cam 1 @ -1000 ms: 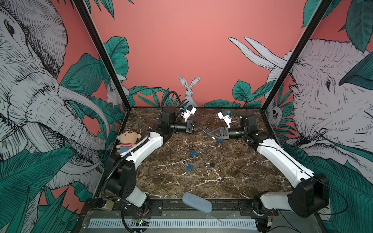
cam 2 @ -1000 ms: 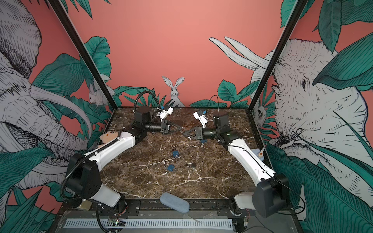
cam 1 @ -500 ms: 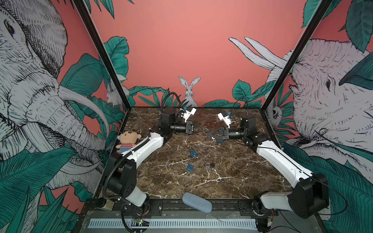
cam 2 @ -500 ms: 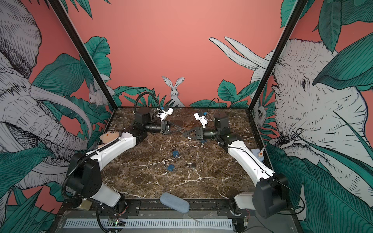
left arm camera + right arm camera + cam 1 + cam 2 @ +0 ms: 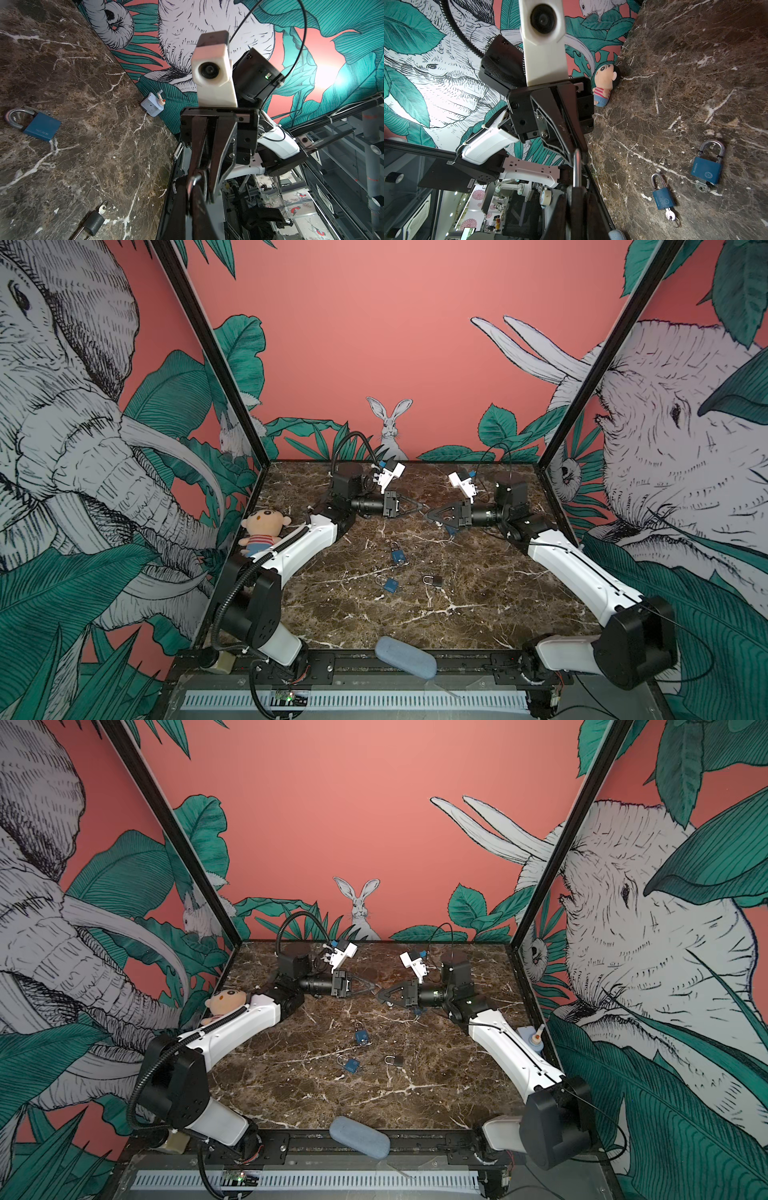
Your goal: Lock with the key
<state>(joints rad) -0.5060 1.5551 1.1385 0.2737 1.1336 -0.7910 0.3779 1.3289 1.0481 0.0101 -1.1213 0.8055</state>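
A: Above the far half of the marble table (image 5: 478, 614), the left gripper (image 5: 422, 506) and right gripper (image 5: 429, 513) meet tip to tip, both pinched narrow. The top views don't show on what.
B: The right wrist view does: a round silver shackle (image 5: 576, 168) runs from one pair of tips into the other.
A: Its body?
B: Hidden; the blue scrap (image 5: 451, 529) under the right gripper is another padlock on the table.
A: The key?
B: One key (image 5: 669, 214) sits in a blue padlock (image 5: 662, 199) lying flat, well apart. A dark padlock (image 5: 94, 223), cut off in the left wrist view, carries a second key (image 5: 101, 208).
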